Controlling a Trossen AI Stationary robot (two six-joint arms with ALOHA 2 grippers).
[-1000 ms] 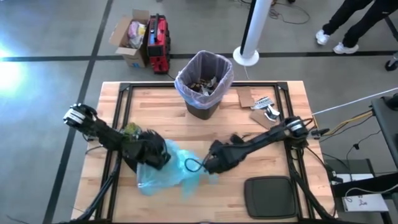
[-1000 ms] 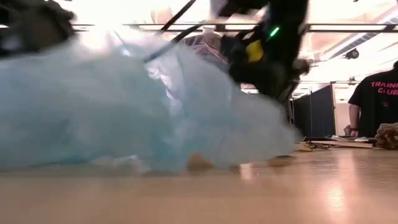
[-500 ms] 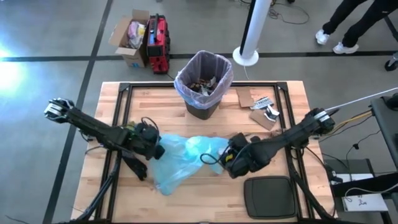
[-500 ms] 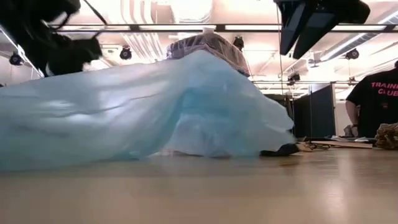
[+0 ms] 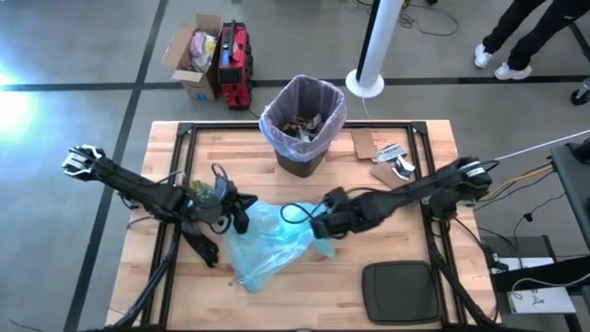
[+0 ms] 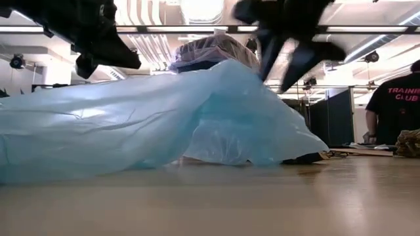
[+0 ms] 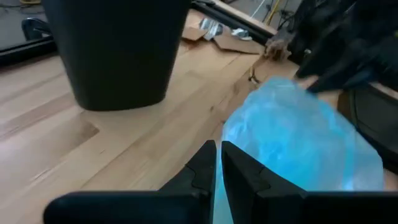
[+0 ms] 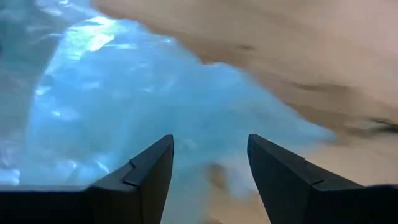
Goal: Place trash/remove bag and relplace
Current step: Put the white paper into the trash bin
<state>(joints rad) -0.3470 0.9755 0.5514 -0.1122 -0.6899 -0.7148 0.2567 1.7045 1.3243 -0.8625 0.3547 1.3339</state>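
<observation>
Bag-handling is the step you are in, though the one under your hands is the light blue plastic bag [image 5: 267, 242], lying crumpled on the wooden surface [image 5: 406, 231] in front of the bin [image 5: 302, 124], not the liner the task names. That pink-lavender bag [image 5: 273, 112] is sitting in the bin, stretched over its rim, with trash [image 5: 300, 123] showing inside it; more trash [image 5: 383, 155] of brown cardboard and wrappers is lying on the surface just right of the bin. Your left hand [image 5: 232, 209] is hanging at the blue bag's left edge with its fingers [image 7: 205, 163] drawn nearly together; its wrist view shows blue plastic right at the tips, but you cannot tell whether any film is pinched. Your right hand [image 5: 324, 221] is hovering over the bag's right side with its fingers [image 8: 149, 171] about half open, holding nothing, only blue plastic below it. Judging by this, the liner swap is not yet begun and the scraps by the bin are unplaced. The next move is calling for you to settle what the blue bag is for: if it is the replacement, you are needing a firm pinch on its mouth from each side to spread it open. Thin film is slipping easily, so confirm the left grip first.
</observation>
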